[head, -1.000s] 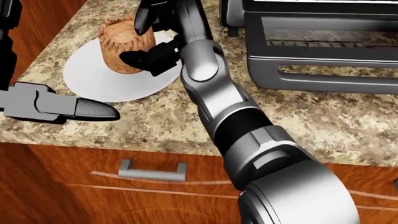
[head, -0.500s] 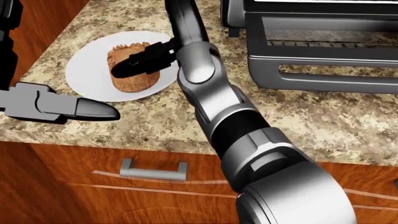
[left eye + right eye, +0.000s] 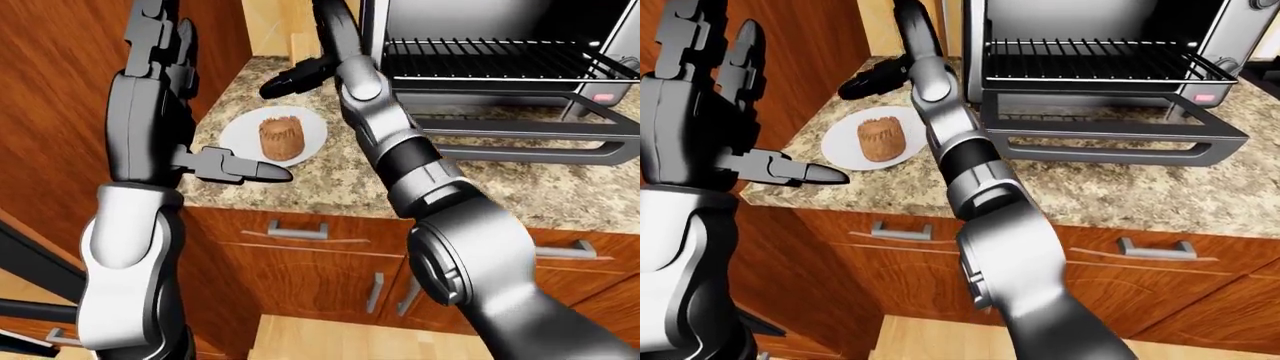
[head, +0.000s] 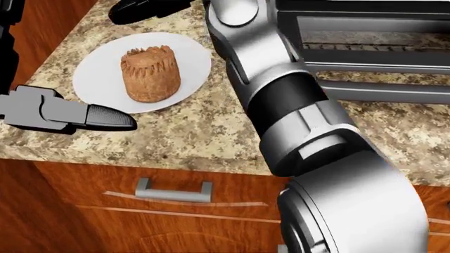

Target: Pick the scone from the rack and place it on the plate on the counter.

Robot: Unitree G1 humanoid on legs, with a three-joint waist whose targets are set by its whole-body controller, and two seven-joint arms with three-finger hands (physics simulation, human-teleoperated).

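Now the scone [image 4: 150, 74] is seen upright at the middle of the white plate [image 4: 95, 68] on the granite bench [image 4: 204, 132], below the right hand [image 3: 296, 76] in the left-eye view. That hand is held apart from it, fingers extended and empty. The left hand [image 3: 715, 112] is raised beside the plate, fingers spread. The toaster oven [image 3: 1095, 82] stands open right of the right hand.

Speckled granite-look counter [image 4: 197, 132], smooth matt white plate [image 4: 95, 74], rough brown scone [image 4: 150, 74], seemingly brushed-metal oven [image 3: 1090, 75]
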